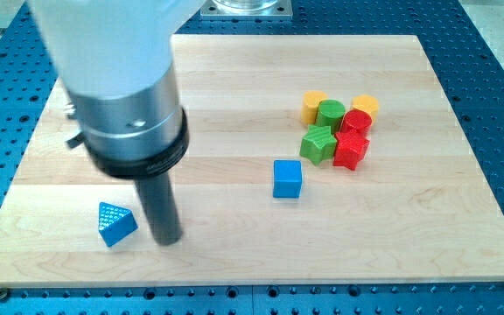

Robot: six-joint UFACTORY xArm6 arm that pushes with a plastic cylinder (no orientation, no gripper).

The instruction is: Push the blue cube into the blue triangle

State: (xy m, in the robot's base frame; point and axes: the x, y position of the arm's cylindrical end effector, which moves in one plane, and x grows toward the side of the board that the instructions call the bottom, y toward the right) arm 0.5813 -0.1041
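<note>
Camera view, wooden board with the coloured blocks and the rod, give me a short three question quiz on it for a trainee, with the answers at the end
1. True or false: the blue cube touches the blue triangle.
2. Which block lies nearest my tip? A) blue cube B) blue triangle C) green star
3. Fill in: the cluster at the view's upper right holds two yellow, two green and two ___ blocks.

Key
1. False. Bare board separates them; the cube sits well to the view's right of the triangle.
2. B. My tip stands just right of the triangle, between it and the cube.
3. Red: the red cylinder and red star, beside the yellow cylinder, yellow block, green cylinder and green star.
</note>
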